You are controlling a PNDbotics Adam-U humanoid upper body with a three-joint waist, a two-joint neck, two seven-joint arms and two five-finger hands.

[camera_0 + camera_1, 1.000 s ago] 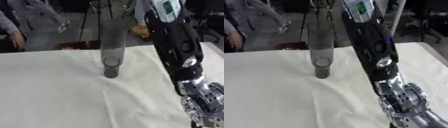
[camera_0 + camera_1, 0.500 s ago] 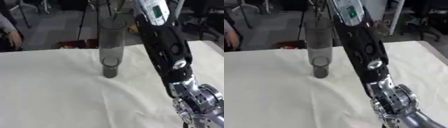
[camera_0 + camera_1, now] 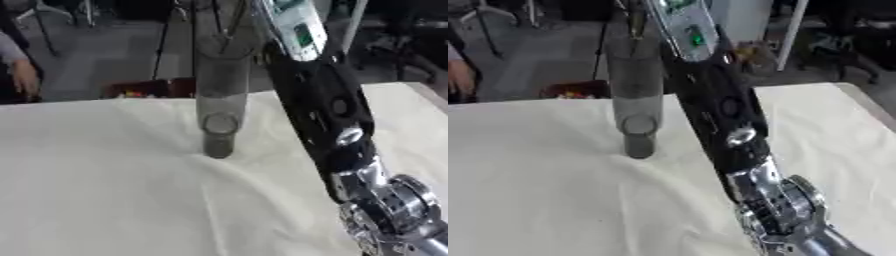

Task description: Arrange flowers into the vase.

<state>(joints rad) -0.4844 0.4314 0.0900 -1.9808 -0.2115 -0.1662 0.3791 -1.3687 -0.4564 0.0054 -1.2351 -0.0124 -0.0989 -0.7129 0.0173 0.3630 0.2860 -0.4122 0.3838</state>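
A tall clear vase (image 3: 220, 95) is seen upright on the cloth-covered counter (image 3: 96, 190), near the far edge and about mid-width. Thin dark stems (image 3: 633, 20) rise above its rim; they are prob. flower stems, but the view is too blurred to be sure.

The right arm (image 3: 324, 105) is stretched from the lower right corner up past the vase's right side, w/ its black forearm and silver joint (image 3: 776, 200) filling the right half of both views. It passes just beside the vase; contact cannot be told.

The right hand is cut off by the top edge, so the state of its fingers cannot be told. The left hand is not seen in either view.
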